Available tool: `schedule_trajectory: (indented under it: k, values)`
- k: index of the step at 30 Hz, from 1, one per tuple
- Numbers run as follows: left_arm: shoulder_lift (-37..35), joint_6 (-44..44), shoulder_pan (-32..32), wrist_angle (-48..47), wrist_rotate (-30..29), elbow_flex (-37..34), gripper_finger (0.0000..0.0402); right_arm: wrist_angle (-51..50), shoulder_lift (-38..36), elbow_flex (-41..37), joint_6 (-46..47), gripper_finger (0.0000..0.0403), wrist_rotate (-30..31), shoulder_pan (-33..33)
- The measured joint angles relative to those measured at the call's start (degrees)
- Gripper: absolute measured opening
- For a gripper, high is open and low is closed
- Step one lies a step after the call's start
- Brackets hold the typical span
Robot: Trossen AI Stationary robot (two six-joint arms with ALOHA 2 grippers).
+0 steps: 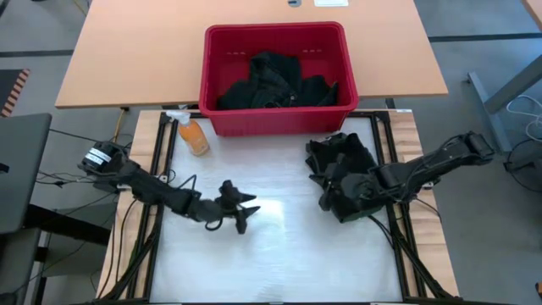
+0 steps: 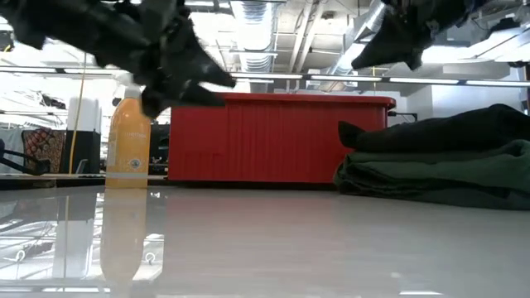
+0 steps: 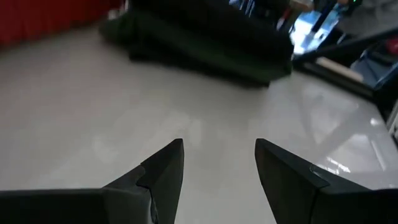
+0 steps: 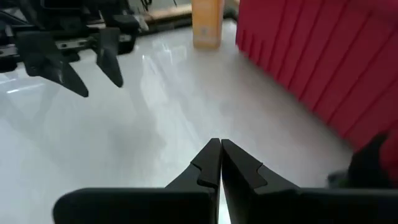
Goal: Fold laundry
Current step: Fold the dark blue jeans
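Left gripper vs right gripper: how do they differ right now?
The left gripper has its jaws apart; the right gripper has its jaws shut. The left gripper hangs over bare white table; the right gripper is above the folded dark laundry pile on the table's right side. Both are empty.

Folded dark laundry [image 1: 343, 174] stacked; more heaped.

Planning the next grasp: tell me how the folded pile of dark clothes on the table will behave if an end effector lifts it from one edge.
The folded pile is soft layered cloth, so it would likely sag and unfold rather than lift whole. Its top black piece lies loose on the green one and may slide off. It probably weighs little.
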Motion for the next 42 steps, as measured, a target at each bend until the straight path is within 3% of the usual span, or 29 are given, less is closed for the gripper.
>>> schedule_trajectory:
  k: [6,11,15,31,37,42]
  values:
    - [0.0,9.8,6.1,10.0,2.4,0.0,0.0187,0.2,0.0,1.8,-7.5,0.0037,0.0,-1.2]
    - [0.0,10.9,12.1,11.9,12.5,0.0,0.0187,0.3,0.0,1.8,-7.6,0.0037,-0.1,-1.4]
    - [0.0,10.9,15.5,12.1,16.6,0.0,0.0187,0.3,0.0,1.8,-7.6,0.0037,-0.2,-1.3]
    - [0.0,15.2,15.9,9.8,20.1,7.4,0.0187,0.2,0.0,1.8,-7.7,0.0037,-0.3,-1.3]
    - [0.0,18.8,18.1,3.3,20.1,12.1,0.0187,0.2,0.0,1.8,-7.7,0.0037,-0.3,-1.3]
    - [0.0,22.4,21.3,-12.1,20.3,19.6,0.0187,0.2,0.0,1.8,-7.6,0.0037,-0.3,-1.3]
